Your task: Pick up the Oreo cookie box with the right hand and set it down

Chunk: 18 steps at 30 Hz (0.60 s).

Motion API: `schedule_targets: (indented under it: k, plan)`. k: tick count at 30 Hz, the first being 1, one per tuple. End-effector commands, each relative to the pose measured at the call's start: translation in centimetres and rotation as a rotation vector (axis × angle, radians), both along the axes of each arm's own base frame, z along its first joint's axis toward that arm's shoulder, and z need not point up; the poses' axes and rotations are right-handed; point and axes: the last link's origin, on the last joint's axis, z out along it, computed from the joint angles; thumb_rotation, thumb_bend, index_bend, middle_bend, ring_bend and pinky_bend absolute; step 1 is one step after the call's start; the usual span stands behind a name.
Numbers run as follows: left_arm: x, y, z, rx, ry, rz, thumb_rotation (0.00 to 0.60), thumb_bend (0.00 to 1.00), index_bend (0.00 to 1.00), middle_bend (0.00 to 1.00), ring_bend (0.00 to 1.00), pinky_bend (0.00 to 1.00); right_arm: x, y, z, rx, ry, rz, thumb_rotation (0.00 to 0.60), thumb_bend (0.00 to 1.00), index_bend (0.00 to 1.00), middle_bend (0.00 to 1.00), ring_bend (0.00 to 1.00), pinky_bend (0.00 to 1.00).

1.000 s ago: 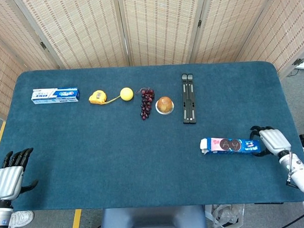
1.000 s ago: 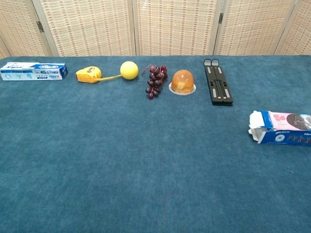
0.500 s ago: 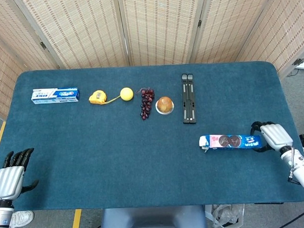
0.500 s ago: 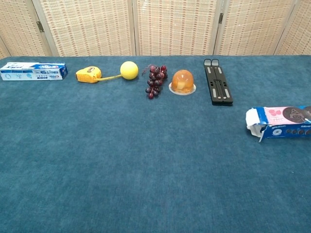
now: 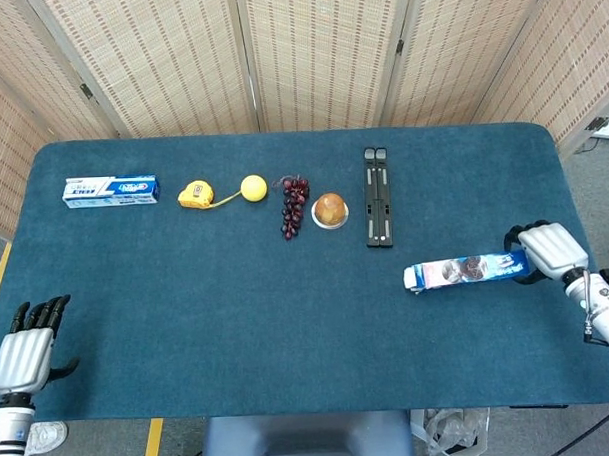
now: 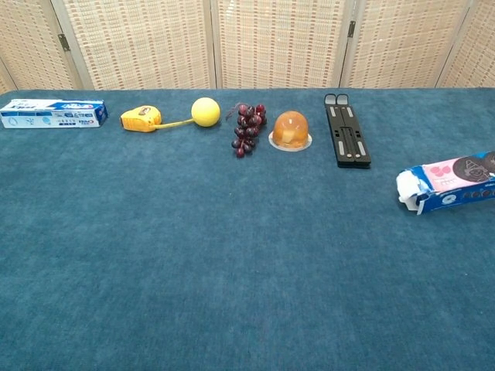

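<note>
The blue Oreo cookie box (image 5: 466,270) hangs a little above the table at the right side, tilted with its open left end lower. My right hand (image 5: 548,250) grips its right end. The chest view shows the box (image 6: 447,182) at the right edge, its white torn flap pointing left; the right hand lies outside that frame. At the bottom left corner of the head view, over the table near its left edge, my left hand (image 5: 26,346) is open and holds nothing.
Along the back of the blue table (image 5: 237,310) lie a toothpaste box (image 5: 110,190), a yellow tape measure (image 5: 195,195), a yellow ball (image 5: 253,187), dark grapes (image 5: 294,204), an orange jelly cup (image 5: 330,209) and a black folding stand (image 5: 378,210).
The right hand has lifted the Oreo box off the table and drawn it slightly back; the box now tilts, right end higher. The left hand has barely moved.
</note>
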Motion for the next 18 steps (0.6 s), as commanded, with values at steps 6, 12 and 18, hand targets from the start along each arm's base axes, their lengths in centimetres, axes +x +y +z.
schedule_targets:
  k: [6, 12, 18]
  plan:
    - [0.0, 0.3, -0.4, -0.010, 0.007, 0.011, 0.600, 0.23, 0.00, 0.14, 0.14, 0.00, 4.9, -0.4, 2.8, -0.091, 0.143, 0.255, 0.600, 0.22, 0.64, 0.37, 0.35, 0.26]
    - [0.1, 0.3, -0.4, -0.009, 0.004, 0.009, 0.600, 0.23, 0.00, 0.14, 0.14, 0.00, 9.6, -0.8, 4.8, -0.152, 0.209, 0.344, 0.600, 0.22, 0.65, 0.38, 0.35, 0.26]
    - [0.0, 0.3, -0.4, -0.010, 0.005, 0.007, 0.600, 0.23, 0.00, 0.14, 0.14, 0.00, 12.3, -0.6, 5.5, -0.184, 0.265, 0.389, 0.600, 0.22, 0.66, 0.38, 0.36, 0.26]
